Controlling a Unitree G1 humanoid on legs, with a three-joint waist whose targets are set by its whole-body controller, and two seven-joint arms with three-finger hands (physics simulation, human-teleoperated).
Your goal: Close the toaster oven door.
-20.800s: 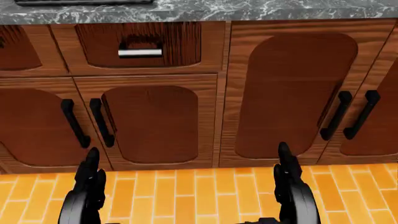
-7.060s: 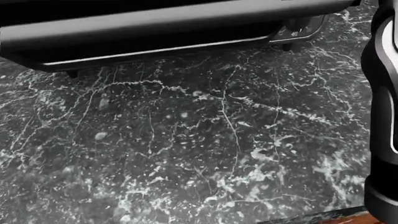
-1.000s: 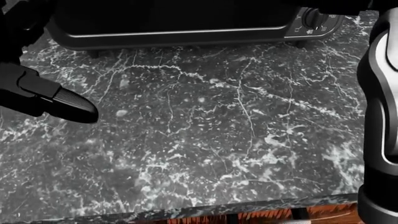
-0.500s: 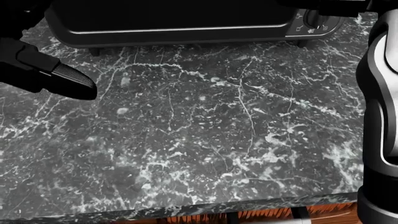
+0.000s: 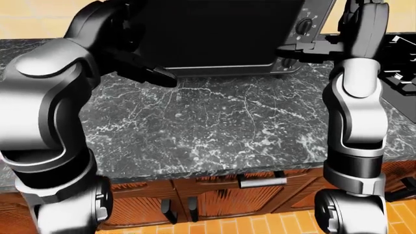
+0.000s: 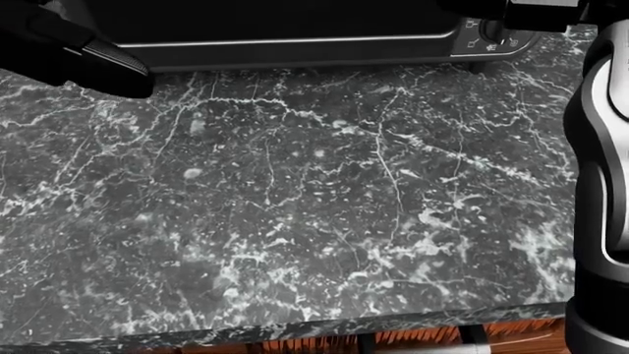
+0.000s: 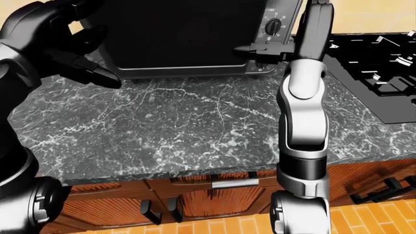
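I see the toaster oven (image 7: 188,36) at the top of the views, standing on the dark marble counter (image 6: 315,221), its door upright against the body. My left hand (image 7: 78,46) sits at the oven's lower left corner, fingers spread, one dark fingertip (image 7: 104,78) pointing over the counter. Compared with half a second ago, that fingertip has risen toward the top left of the head view (the oven's bottom edge also sits slightly higher, so the camera has shifted a little). My right hand (image 7: 263,49) is level with the knob panel (image 7: 276,25); I cannot tell its finger state. The stove (image 7: 377,73) lies to the right.
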